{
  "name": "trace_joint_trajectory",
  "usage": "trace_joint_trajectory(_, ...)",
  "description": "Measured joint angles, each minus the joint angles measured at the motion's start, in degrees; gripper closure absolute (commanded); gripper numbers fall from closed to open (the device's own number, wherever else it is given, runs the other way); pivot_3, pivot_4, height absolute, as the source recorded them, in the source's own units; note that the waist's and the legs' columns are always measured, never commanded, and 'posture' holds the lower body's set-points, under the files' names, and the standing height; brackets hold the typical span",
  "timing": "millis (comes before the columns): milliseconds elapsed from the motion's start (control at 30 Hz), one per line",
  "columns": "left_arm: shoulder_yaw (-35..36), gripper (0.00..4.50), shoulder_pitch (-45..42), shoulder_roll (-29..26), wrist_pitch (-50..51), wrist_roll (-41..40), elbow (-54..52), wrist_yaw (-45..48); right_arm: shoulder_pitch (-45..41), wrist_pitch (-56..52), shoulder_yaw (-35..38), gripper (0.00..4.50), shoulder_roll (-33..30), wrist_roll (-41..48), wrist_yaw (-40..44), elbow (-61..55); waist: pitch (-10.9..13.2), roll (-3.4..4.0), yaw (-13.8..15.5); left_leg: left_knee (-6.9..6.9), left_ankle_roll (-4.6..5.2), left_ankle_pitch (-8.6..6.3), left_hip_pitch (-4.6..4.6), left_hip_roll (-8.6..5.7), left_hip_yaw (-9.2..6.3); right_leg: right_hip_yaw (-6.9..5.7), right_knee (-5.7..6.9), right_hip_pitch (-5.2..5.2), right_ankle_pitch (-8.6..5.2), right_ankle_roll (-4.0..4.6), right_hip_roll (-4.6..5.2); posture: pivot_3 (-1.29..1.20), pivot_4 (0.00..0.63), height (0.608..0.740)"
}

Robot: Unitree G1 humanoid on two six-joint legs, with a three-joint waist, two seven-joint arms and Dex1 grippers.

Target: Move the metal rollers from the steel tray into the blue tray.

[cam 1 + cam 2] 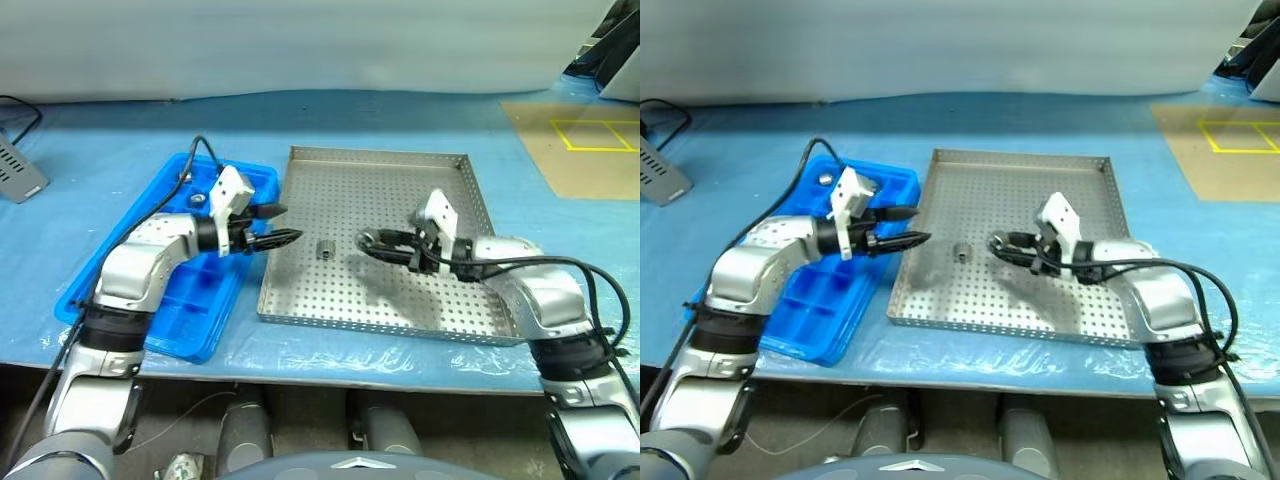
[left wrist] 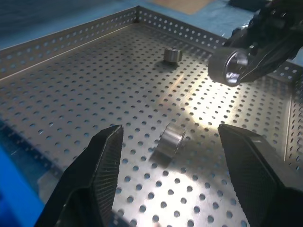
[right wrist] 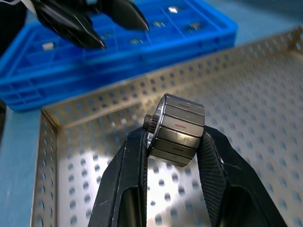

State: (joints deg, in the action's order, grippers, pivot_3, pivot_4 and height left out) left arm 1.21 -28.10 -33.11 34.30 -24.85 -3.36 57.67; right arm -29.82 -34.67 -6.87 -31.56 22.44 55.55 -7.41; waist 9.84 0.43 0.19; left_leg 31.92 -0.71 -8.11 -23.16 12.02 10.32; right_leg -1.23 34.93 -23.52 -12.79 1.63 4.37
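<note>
Right gripper (image 3: 173, 142) pinched roller (image 3: 176, 130) above steel tray (image 1: 380, 160). Left gripper (image 2: 173, 151) spread, empty; second roller (image 2: 169, 139) on tray floor; third roller (image 2: 172, 55) seen from left wrist. Blue tray (image 1: 165, 320) beside steel tray.

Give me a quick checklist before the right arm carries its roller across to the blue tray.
1. Right pincer shut on a metal roller: ok, roller sits between both fingers, above the steel tray.
2. Grip centred: cannot tell, the roller sits near the fingertips.
3. Left pincer empty and open: ok.
4. Path to the blue tray free: not ok, the left pincer hangs over the seam between the two trays.
5. Free compartments in the blue tray: ok, the near cells look empty; a few far cells already hold rollers.
6. Work left in the steel tray: two loose rollers, one nearer, one farther.
</note>
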Motion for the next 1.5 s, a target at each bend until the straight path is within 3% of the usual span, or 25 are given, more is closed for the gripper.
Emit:
trace_joint_trajectory(133, 7.38, 1.11, 3.70, -4.85, 1.88, -4.13, -5.73, -0.74, -10.08, 0.59, -5.36, 3.41, 8.79, -0.98, 0.41, 5.47, 0.01, -0.01, -0.07, -0.22, -0.13, 0.08, -0.04, -0.02, -0.03, -0.03, 0.04, -0.12, -0.02, 0.07, -0.02, -0.09, 0.150, 0.740)
trace_joint_trajectory(300, 15.91, 1.11, 11.23, -10.71, 6.47, -7.31, -8.77, -3.18, -15.43, 4.80, -12.15, 3.41, 18.82, -4.65, 0.69, 16.53, 0.00, -0.15, 1.04, -0.63, -0.50, 0.31, -0.30, -0.05, -0.09, -0.14, -0.02, -0.52, -0.08, 0.17, -0.04, 0.04, 0.150, 0.740)
trace_joint_trajectory(400, 20.24, 1.11, 14.75, -12.65, 7.23, -7.83, -10.08, -3.45, -17.05, 6.79, -12.80, 3.41, 20.63, -6.21, 0.78, 22.04, 0.03, -0.20, 2.70, -0.67, -0.54, 0.34, -0.50, -0.05, -0.18, -0.26, -0.04, -0.62, -0.10, 0.20, -0.04, 0.16, 0.150, 0.740)
trace_joint_trajectory(467, 27.24, 1.11, 23.10, -13.66, 8.20, -8.53, -14.08, -5.02, -22.16, 11.79, -13.25, 3.41, 25.28, -8.84, 0.89, 30.41, 0.08, -0.34, 3.52, -0.65, -0.54, 0.33, -0.49, -0.04, -0.19, -0.22, -0.04, -0.68, -0.10, 0.21, -0.03, 0.19, 0.150, 0.740)
trace_joint_trajectory(567, 31.72, 1.11, 28.25, -12.08, 9.75, -9.94, -18.54, -8.11, -26.05, 16.02, -13.37, 3.41, 28.65, -11.20, 0.81, 37.45, 0.07, -0.38, 4.37, -0.76, -0.56, 0.33, -0.44, 0.10, -0.22, -0.34, 0.05, -0.66, -0.15, 0.29, -0.05, 0.22, 0.150, 0.740)
trace_joint_trajectory(767, 32.22, 1.11, 32.72, -7.77, 10.78, -13.01, -25.56, -13.61, -27.26, 18.76, -13.78, 3.41, 34.11, -13.77, 1.10, 46.93, 0.08, -0.39, 6.33, -0.64, -0.60, 0.36, -0.44, 0.29, -0.24, -0.33, 0.24, -0.64, -0.16, 0.30, -0.04, 0.23, 0.150, 0.740)
trace_joint_trajectory(933, 30.66, 1.11, 32.64, -7.28, 10.70, -13.53, -25.98, -15.91, -27.66, 21.65, -14.03, 3.41, 34.37, -17.51, -0.42, 51.29, 0.07, -0.41, 6.97, -0.68, -0.79, 0.47, -0.25, 0.30, -0.27, -0.30, 0.55, -0.65, -0.17, 0.30, -0.07, 0.21, 0.150, 0.740)
trace_joint_trajectory(1167, 28.47, 1.07, 30.11, -7.81, 10.41, -14.24, -24.84, -16.66, -28.81, 23.99, -12.14, 1.13, 33.79, -20.16, -3.29, 55.92, 0.07, -0.41, 6.86, -0.67, -0.85, 0.51, -0.16, 0.23, -0.26, -0.20, 0.71, -0.68, -0.17, 0.30, -0.08, 0.16, 0.150, 0.740)
trace_joint_trajectory(1333, 25.25, 1.07, 27.26, -8.03, 10.08, -14.24, -22.91, -16.48, -28.25, 20.12, -9.64, 1.13, 32.48, -18.91, -1.69, 50.87, 0.07, -0.42, 6.74, -0.64, -0.85, 0.51, -0.20, 0.19, -0.26, -0.21, 0.71, -0.72, -0.17, 0.32, -0.15, 0.11, 0.150, 0.740)
trace_joint_trajectory(1500, 21.11, 1.07, 23.58, -7.83, 9.52, -14.27, -21.57, -16.41, -24.41, 8.70, -4.84, 1.13, 22.66, -10.72, 4.55, 26.51, 0.03, -0.52, 7.22, -0.60, -0.86, 0.52, -0.19, 0.08, -0.28, -0.21, 0.61, -0.57, -0.17, 0.28, -0.15, 0.06, 0.150, 0.740)
